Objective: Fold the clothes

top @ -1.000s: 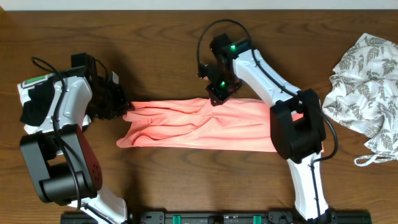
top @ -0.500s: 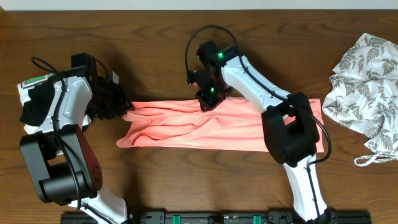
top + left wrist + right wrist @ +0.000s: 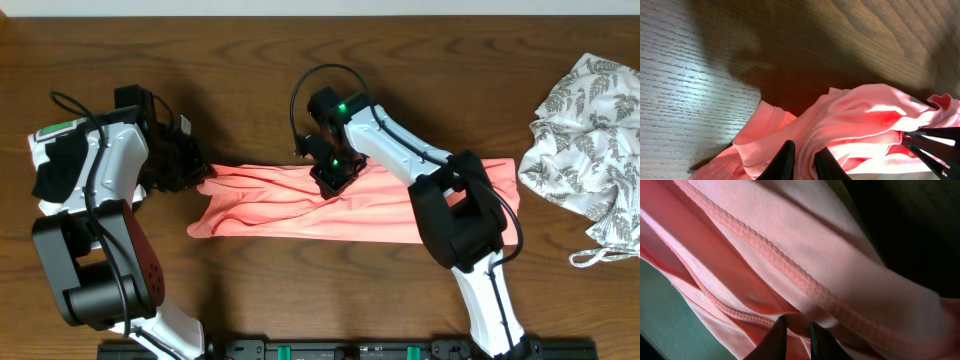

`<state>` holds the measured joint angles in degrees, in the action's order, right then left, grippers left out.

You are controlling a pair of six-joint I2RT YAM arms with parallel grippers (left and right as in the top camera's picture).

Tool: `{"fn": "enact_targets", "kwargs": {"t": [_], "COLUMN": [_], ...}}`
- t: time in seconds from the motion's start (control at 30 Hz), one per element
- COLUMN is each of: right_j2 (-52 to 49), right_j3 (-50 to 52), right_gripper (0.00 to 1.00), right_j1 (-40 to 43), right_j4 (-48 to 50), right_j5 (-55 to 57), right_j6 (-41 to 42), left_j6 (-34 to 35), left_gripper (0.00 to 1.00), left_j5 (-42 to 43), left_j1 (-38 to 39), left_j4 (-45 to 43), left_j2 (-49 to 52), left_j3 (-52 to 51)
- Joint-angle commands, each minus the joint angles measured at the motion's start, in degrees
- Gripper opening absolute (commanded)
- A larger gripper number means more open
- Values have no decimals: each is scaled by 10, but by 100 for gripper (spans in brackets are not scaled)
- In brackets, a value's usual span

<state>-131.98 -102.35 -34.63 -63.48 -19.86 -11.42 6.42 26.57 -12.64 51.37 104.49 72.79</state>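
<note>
The pink garment is pinched at one end by the left gripper. Its seamed fold is nipped between the right gripper's jaws.

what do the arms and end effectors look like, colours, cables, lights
Both arms: white shells over bulky black joints. The left arm has a looping black cable. The right arm shows green lights near the wrist under a black cable loop. The left end effector and right end effector are black, with slim tapering fingers.
</note>
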Motion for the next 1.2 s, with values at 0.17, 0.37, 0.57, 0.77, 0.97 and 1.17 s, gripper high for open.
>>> {"fn": "enact_targets", "kwargs": {"t": [0.17, 0.37, 0.57, 0.77, 0.97, 1.17], "right_j2": [27, 82, 87, 75, 75, 75], "right_j3": [-39, -50, -40, -13, 32, 85], "right_gripper": [16, 17, 17, 16, 16, 16], "right_j1": [9, 19, 46, 70, 88, 89], "right_j4": [-10, -6, 8, 10, 20, 44], "right_j5": [4, 6, 47, 51, 51, 50], "right_j6": [4, 3, 65, 87, 92, 93], "left_j6": [3, 3, 3, 3, 3, 3], "left_gripper": [15, 15, 15, 15, 15, 16], "left_j5": [-7, -7, -7, -7, -7, -7], "left_j1": [-3, -3, -3, -3, -3, -3], "left_j4": [2, 2, 2, 2, 11, 33], "left_j2": [-7, -7, -7, -7, -7, -7], "left_j3": [5, 5, 5, 5, 5, 5]}}
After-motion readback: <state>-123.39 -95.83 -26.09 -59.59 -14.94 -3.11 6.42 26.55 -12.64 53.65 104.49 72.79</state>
